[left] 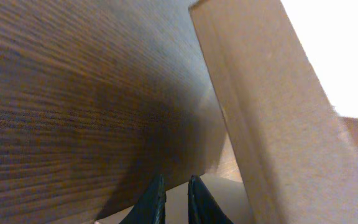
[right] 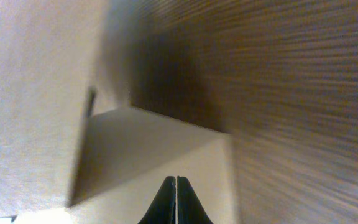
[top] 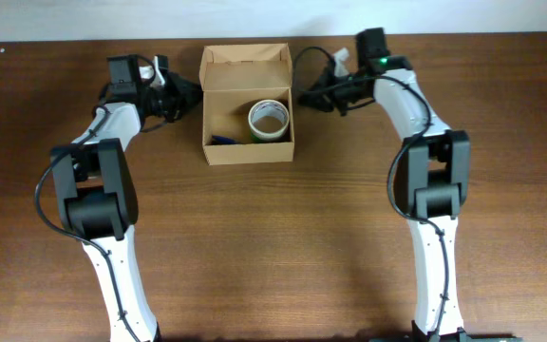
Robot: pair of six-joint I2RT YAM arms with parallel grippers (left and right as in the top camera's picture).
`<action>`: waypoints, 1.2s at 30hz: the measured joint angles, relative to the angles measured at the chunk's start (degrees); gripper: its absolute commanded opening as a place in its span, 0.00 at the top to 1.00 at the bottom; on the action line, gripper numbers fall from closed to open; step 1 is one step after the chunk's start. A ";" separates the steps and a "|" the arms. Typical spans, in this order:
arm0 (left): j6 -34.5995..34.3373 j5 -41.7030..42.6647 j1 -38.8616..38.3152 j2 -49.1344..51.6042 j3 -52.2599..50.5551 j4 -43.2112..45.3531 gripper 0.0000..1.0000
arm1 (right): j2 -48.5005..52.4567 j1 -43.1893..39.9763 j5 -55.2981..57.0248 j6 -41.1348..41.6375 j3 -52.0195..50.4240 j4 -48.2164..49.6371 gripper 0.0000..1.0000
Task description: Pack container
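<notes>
Left gripper [left: 176, 190] sits at the bottom edge of the left wrist view. Its dark fingers [left: 156, 202] are a narrow gap apart, with nothing seen between them. Container [left: 272, 112] wall stands just right of the tips, slanted in frame; contact cannot be told. In the right wrist view the right gripper [right: 177, 190] has its fingers pressed together and holds nothing. Its tips are over a tan cardboard face of the container; touching or not is unclear.

Only the overhead view shows the layout. The container [top: 248, 152] sits open on the wooden table [top: 273, 247], lid flap up at its far side. The left gripper [top: 193, 95] is just beside the container's left wall, the right gripper [top: 304, 95] just beside its right wall. Inside the container a tape roll [top: 269, 119] lies toward the right wall and a blue item [top: 222, 140] at the near left corner, too small to identify.
</notes>
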 measured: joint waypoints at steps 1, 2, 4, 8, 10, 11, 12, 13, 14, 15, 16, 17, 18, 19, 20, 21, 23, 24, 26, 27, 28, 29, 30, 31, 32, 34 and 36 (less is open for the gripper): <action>-0.26 0.02 -0.26 0.09 0.00 0.07 0.88 | 0.00 0.76 -0.39 0.07 0.00 0.72 0.96; -0.55 -0.04 -0.48 0.13 0.00 0.26 0.88 | 0.00 1.46 -0.76 0.02 0.00 1.33 0.96; -0.94 0.04 -0.50 0.15 0.07 0.50 0.89 | 0.02 2.23 -1.18 0.17 0.00 1.51 0.96; -1.09 0.13 -0.07 0.31 0.72 0.76 0.90 | 0.02 2.51 -2.51 0.15 0.00 2.60 0.96; -1.18 0.31 -0.11 0.48 1.68 1.36 0.91 | 0.02 2.45 -3.26 0.11 0.00 3.58 0.96; -1.18 0.52 -0.15 0.55 2.32 1.46 0.91 | 0.02 2.40 -3.65 0.17 0.00 4.04 0.96; -1.16 0.66 -0.17 0.61 3.06 1.57 0.92 | 0.02 2.40 -3.93 0.15 0.00 4.26 0.96; -1.07 0.87 -0.20 0.63 4.15 1.57 0.92 | 0.02 2.40 -4.09 0.13 0.00 4.35 0.96; -0.94 1.14 -0.20 0.63 5.53 1.62 0.92 | 0.02 2.40 -4.83 0.09 0.00 4.63 0.96; -0.74 1.29 -0.20 0.63 6.64 1.18 0.93 | 0.02 2.40 -5.27 -0.09 0.00 4.66 0.96; -0.42 1.40 -0.20 0.63 8.11 0.35 0.92 | 0.02 2.40 -5.62 -0.11 0.00 4.79 0.96; 0.09 1.49 -0.20 0.63 9.60 -0.94 0.92 | 0.02 2.40 -5.97 -0.24 0.00 5.05 0.96; 0.61 1.51 -0.20 0.63 11.10 -2.54 0.93 | 0.02 2.40 -6.38 -0.26 0.00 5.29 0.96; 1.29 1.49 -0.20 0.63 12.55 -4.02 0.92 | 0.02 2.38 -6.62 -0.33 0.00 5.38 0.96; 1.90 1.42 -0.20 0.63 13.66 -5.53 0.93 | 0.02 2.34 -6.86 -0.37 0.00 5.46 0.96; 2.58 1.42 -0.20 0.63 14.60 -6.75 0.92 | 0.02 2.27 -7.13 -0.46 0.00 5.46 0.96; 3.87 1.38 -0.20 0.63 15.52 -8.52 0.92 | 0.02 1.99 -7.78 -0.76 0.00 5.46 0.96; 4.44 1.22 -0.20 0.63 15.61 -9.14 0.92 | 0.02 1.86 -8.13 -0.87 0.00 5.46 0.96; 5.35 1.05 -0.20 0.63 15.61 -10.34 0.92 | 0.02 1.53 -8.79 -1.18 0.00 5.49 0.96; 5.77 1.01 -0.20 0.63 15.61 -10.80 0.93 | 0.02 1.40 -9.11 -1.38 0.00 5.51 0.96; 6.05 0.98 -0.22 0.63 15.61 -10.97 0.92 | 0.02 1.31 -9.18 -1.44 0.00 5.49 0.96; 6.36 0.98 -0.22 0.63 15.61 -11.10 0.93 | 0.02 1.20 -9.25 -1.60 0.00 5.51 0.96; 6.67 0.98 -0.22 0.63 15.61 -11.41 0.92 | 0.02 1.14 -9.35 -1.64 0.00 5.51 0.96; 7.17 0.85 -0.20 0.63 15.63 -12.37 0.93 | 0.02 1.05 -9.40 -1.64 0.00 5.49 0.96; 7.82 0.57 -0.20 0.63 15.65 -13.62 0.92 | 0.02 1.01 -9.42 -1.68 0.00 5.49 0.96; 9.20 -0.31 -0.22 0.63 15.67 -16.55 0.93 | 0.02 0.96 -9.40 -1.77 0.00 5.40 0.96; 10.95 -1.73 -0.39 0.63 15.67 -19.85 0.93 | 0.02 0.94 -9.40 -1.77 0.00 5.31 0.96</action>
